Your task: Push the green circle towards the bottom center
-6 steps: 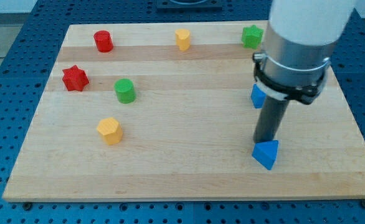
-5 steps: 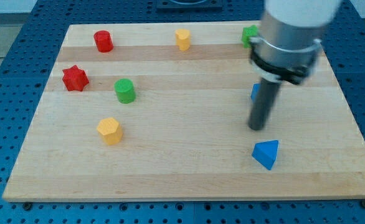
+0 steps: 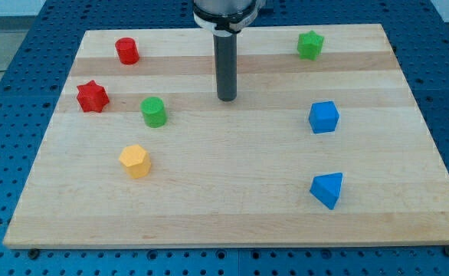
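Seen now over a pale wooden board (image 3: pixel 232 207): no jaws on this arm, only a straight dark rod (image 3: pixel 225 65), holding nothing. My tip (image 3: pixel 225 99) down on bare wood in the board's upper middle, touching no block. Green circle (image 3: pixel 153 112), an upright cylinder, to the view's left of my tip and slightly lower, near but clearly apart, bare board between them. Red star (image 3: pixel 92 96) just beyond the green circle to the view's left; red cylinder (image 3: pixel 127 50) above both, near the top edge. Yellow hexagonal block (image 3: pixel 135 161) below the green circle, toward the view's bottom left. Green star-shaped block (image 3: pixel 310 44) at the top right, well apart from my tip. Blue cube (image 3: pixel 323 117) at the right; blue triangular block (image 3: pixel 328 189) below it, toward the bottom right. Blue perforated table (image 3: pixel 10 46) around the board.
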Tool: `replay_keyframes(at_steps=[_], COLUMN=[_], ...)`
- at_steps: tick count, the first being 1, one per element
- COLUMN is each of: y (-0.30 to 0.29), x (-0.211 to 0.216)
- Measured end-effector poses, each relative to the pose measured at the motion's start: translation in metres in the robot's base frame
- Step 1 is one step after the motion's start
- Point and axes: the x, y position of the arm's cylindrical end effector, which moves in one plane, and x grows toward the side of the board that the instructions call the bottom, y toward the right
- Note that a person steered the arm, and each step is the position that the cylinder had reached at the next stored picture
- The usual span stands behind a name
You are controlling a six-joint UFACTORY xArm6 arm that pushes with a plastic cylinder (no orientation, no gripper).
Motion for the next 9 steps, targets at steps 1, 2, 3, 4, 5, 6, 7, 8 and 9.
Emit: replay_keyframes(at_steps=[1, 2, 3, 4, 5, 6, 7, 8, 9], y=[-0.001, -0.047, -0.074, -0.054, -0.021, -0.039, -0.08, -0.115, -0.159], x=[-0.021, -0.049, -0.045, -0.034, -0.032, -0.058, -0.054, -0.066, -0.031])
